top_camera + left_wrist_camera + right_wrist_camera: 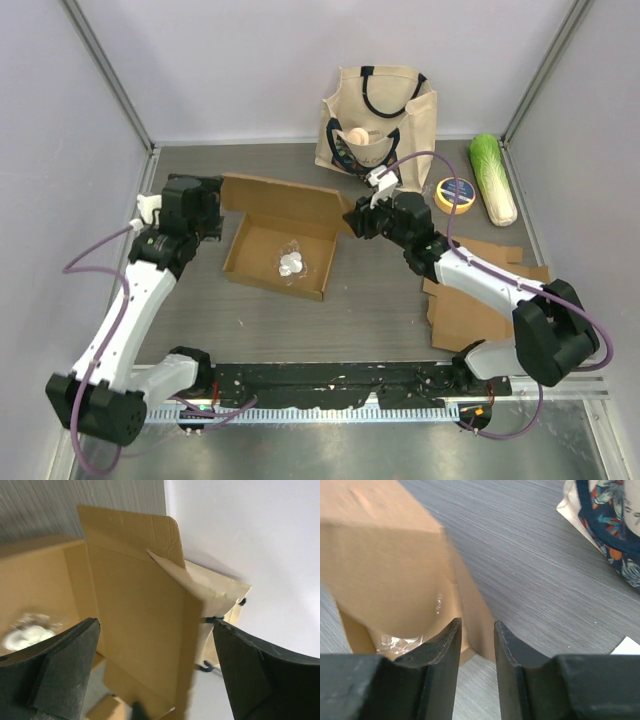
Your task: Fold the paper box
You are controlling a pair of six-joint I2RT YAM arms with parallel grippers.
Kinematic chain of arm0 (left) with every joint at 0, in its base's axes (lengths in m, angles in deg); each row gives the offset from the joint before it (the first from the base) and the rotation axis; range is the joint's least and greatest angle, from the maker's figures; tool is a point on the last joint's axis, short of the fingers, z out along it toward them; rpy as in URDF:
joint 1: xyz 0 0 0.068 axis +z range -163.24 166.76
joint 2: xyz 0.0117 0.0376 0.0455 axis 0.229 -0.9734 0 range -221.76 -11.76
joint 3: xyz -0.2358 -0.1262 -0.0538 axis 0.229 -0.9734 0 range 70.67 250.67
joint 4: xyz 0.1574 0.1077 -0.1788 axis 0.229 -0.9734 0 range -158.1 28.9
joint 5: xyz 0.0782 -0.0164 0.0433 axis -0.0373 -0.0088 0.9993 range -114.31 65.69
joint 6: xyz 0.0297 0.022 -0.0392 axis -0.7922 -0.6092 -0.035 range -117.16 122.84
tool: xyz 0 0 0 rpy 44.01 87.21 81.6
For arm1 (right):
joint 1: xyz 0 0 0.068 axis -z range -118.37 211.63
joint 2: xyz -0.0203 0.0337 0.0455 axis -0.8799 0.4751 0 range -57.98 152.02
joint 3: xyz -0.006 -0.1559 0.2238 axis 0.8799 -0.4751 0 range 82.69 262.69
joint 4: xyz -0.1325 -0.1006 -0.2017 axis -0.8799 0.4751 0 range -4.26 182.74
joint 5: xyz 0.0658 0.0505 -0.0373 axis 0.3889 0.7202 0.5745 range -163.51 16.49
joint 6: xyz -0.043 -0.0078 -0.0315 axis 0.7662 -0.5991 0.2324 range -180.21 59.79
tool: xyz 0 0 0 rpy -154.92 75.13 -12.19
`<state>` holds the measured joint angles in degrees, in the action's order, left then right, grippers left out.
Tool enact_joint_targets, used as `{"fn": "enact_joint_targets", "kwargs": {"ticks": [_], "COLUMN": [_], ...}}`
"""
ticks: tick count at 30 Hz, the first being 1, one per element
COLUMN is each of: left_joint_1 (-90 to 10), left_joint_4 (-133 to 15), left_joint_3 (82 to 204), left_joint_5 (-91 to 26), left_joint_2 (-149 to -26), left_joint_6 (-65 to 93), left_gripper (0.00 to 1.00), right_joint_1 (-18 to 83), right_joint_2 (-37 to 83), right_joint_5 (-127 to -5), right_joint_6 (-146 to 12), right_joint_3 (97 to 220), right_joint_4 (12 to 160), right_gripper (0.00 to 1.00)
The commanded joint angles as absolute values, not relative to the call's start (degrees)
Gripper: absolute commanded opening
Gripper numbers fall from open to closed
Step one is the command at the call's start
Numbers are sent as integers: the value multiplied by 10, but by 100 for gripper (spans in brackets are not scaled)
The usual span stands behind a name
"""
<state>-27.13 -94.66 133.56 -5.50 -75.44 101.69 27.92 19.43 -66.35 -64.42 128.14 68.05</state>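
Right tool (476, 626) reaches toward paper box (390, 565) corner.

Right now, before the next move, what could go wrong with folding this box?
1. The left pincer stands open, the lid flap loose between its fingers, so the flap may drop back.
2. The right pincer, jaws narrow, sits at the box corner; it may crease it or drag the box.
3. The plastic packet inside could get trapped under the lid.
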Motion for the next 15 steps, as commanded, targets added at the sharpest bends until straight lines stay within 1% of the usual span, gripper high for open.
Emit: {"fn": "enact_joint_targets", "kwargs": {"ticks": [1,2,3,4,5,7,8,9,10,12,13,14,15], "left_joint_1": [-266,-266,-266,-264,-259,-240,-232,-213,-203,-171,-161,-154,-145], "left_joint_4": [-919,-891,-832,-812,-801,-819,-827,-836,-835,-794,-766,-692,-655], "left_joint_3": [1270,1247,1225,1185,1172,1162,1160,1160,1158,1147,1127,1112,1096], "left_joint_5": [-8,-3,-9,-14,-25,-70,-95,-148,-177,-233,-292,-313,-329], "left_joint_2": [-639,-621,-606,-585,-581,-600,-617,-632,-647,-682,-689,-694,-699], "left_joint_6": [765,698,646,565,543,505,494,487,481,467,464,463,464], "left_gripper": [100,100,100,100,100,100,100,100,100,100,100,99,99], "right_joint_1": [321,324,327,335,339,358,362,366,369,381,386,402,411], "right_joint_2": [213,215,220,222,226,241,250,259,279,295,303,316,321], "right_joint_5": [-561,-549,-540,-533,-521,-496,-459,-443,-432,-388,-370,-355,-314], "right_joint_6": [-679,-677,-675,-679,-681,-686,-688,-685,-680,-660,-653,-649,-639], "right_joint_3": [1312,1317,1322,1330,1334,1351,1361,1378,1411,1438,1463,1474,1483], "right_joint_4": [650,662,668,672,678,679,689,706,725,772,790,822,834], "right_gripper": [34,33,27,23,20,18,17,8,3,1,1,1,1]}}
